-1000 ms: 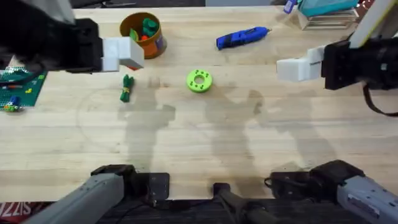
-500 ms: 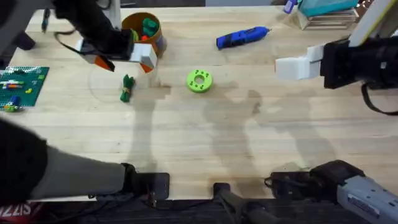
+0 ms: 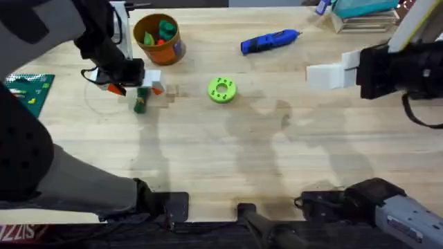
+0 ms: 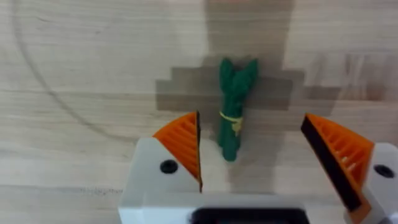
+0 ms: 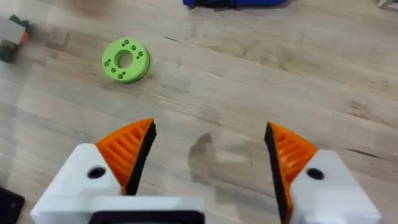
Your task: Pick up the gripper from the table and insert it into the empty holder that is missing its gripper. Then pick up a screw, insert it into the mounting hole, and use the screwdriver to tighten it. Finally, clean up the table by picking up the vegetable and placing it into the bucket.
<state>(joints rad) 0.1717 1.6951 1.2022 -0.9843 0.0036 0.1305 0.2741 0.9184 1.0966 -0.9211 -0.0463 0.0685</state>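
Vegetable top hidden under left arm — screwdriver edge-cropped.

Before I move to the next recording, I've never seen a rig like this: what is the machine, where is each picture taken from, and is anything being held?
Two robot arms work at a wooden table. One picture looks down from above; the other two come from cameras on each wrist. The left claw is open, hovering over a small green toy vegetable, one orange pad on each side, not yet gripping. The right claw is open over bare wood, holding nothing. Also on the table: an orange bucket, a blue screwdriver and a green disc.
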